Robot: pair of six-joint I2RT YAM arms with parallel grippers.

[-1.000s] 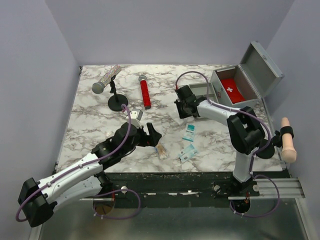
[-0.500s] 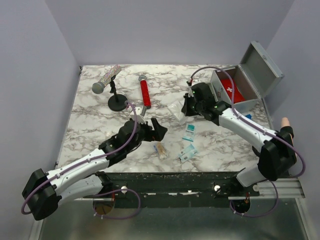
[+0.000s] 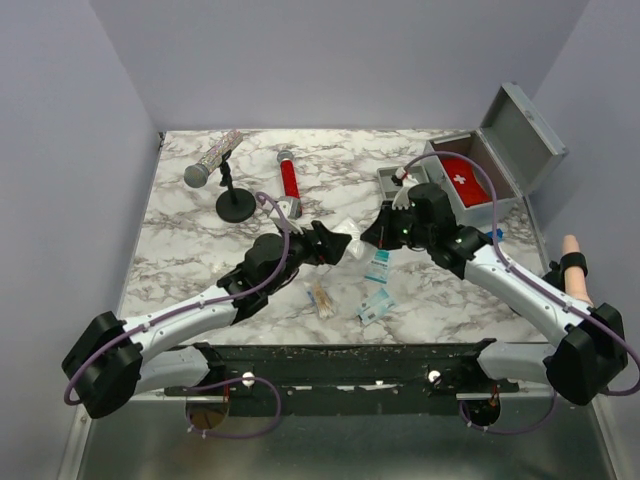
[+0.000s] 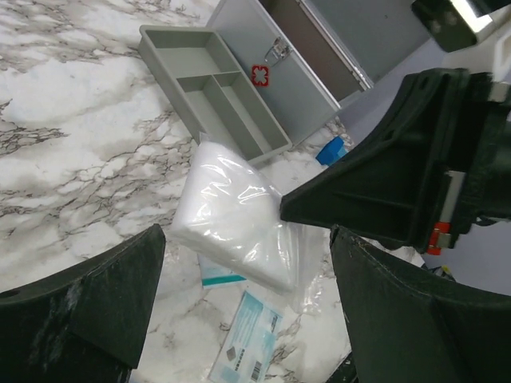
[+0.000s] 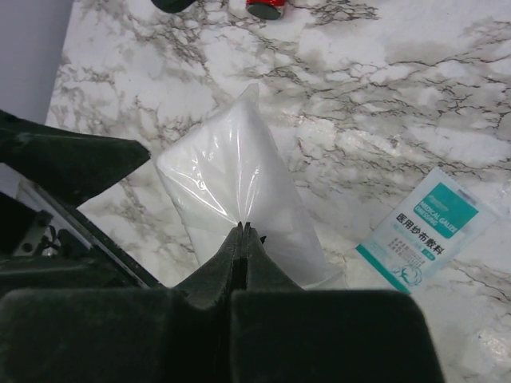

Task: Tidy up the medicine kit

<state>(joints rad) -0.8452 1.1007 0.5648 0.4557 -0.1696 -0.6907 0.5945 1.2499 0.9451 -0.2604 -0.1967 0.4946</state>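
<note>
Right gripper (image 5: 243, 230) is now pinched shut on one edge of the clear plastic bag (image 4: 235, 215) of white material. A second ago it was still closing, further back by the tray.

Right arm has since swung the bag toward table centre. Left arm has come forward off the near edge to meet it. Left gripper (image 3: 335, 244) has its jaws wide apart, one either side of the bag's free end, and isn't gripping anything yet.

The bag looks lifted at the pinched edge. Can't tell whether the far end touches the marble table (image 3: 190, 240).

Medicine kit (image 3: 478, 172) sits at the far right corner with its lid (image 3: 522, 128) up and the red white-cross pouch (image 3: 461, 183) inside. The grey divided tray (image 4: 211, 92) is out on the table just left of the kit, and its compartments look empty.

My read is a handover or a two-handed regrip, probably so the bag can be folded or re-presented before going into the kit. Nothing is packed yet, so this is early in the task.

- Loose on the table near the grippers: gauze packet (image 5: 423, 231), a second packet (image 3: 375, 305), a small bundle of sticks (image 3: 320, 298).
- Further back: red tube (image 3: 290, 183), microphone on its stand (image 3: 212, 163). Both untouched.

Risk: the film is slippery and only pinched thin, so the left jaws need to close on it before the right lets go.
</note>
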